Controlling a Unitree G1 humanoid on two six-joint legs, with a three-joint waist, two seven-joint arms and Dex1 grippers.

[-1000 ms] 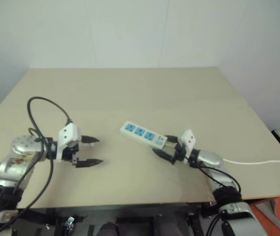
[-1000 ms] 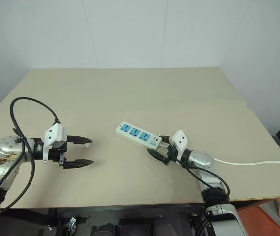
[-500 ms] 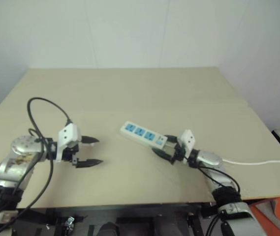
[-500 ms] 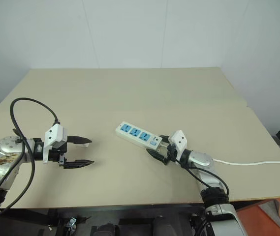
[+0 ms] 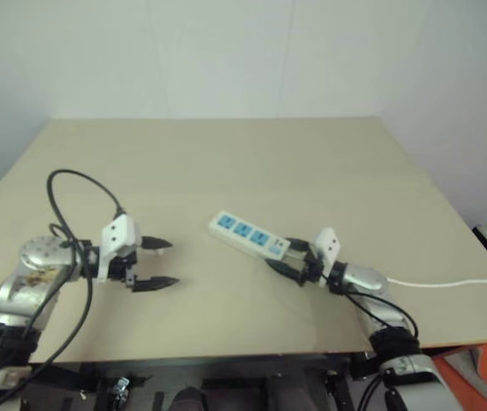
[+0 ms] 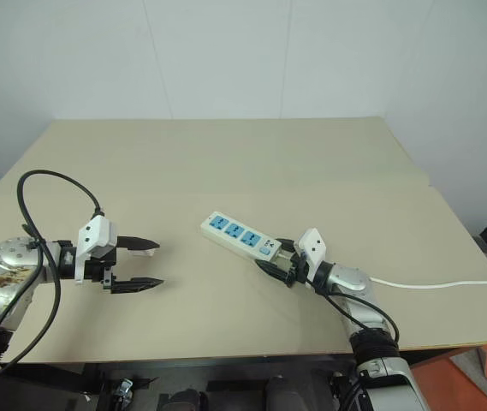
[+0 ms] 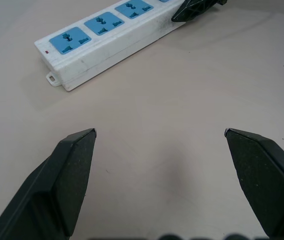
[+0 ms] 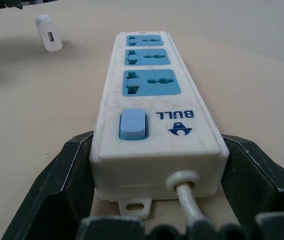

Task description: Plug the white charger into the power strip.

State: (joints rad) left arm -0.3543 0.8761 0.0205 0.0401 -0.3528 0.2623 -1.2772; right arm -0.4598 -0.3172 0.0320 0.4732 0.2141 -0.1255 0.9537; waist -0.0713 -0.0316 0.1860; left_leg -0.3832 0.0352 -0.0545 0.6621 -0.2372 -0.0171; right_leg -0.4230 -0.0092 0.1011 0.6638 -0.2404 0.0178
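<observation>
- The left gripper (image 5: pixel 173 262) hovers over the left part of the flat beige table (image 5: pixel 226 163), jaws wide apart with nothing between them; it is as it was a second ago.
- The small white cube-shaped charger (image 8: pixel 49 39), one face showing a dark slot, sits on the table just beside the left gripper's fingers. It is well apart from the strip and nothing holds it.
- The long white plastic power strip (image 5: pixel 247 232), with three blue socket faces, lies flat near the middle of the table. All three sockets are empty, so the plug-in itself is not yet begun.
- The right gripper (image 5: pixel 288 255) is where the change is: its two black fingers, wide open around the strip's switch end a moment ago, have drawn in. In the right wrist view they press against both side walls of that end, just beside the pale blue switch (image 8: pixel 133 125).
- I judge this a steadying hold on the strip, which leaves picking up the charger to the left gripper.
- The thin white cord (image 5: pixel 448 282) trails off to the right edge.
</observation>
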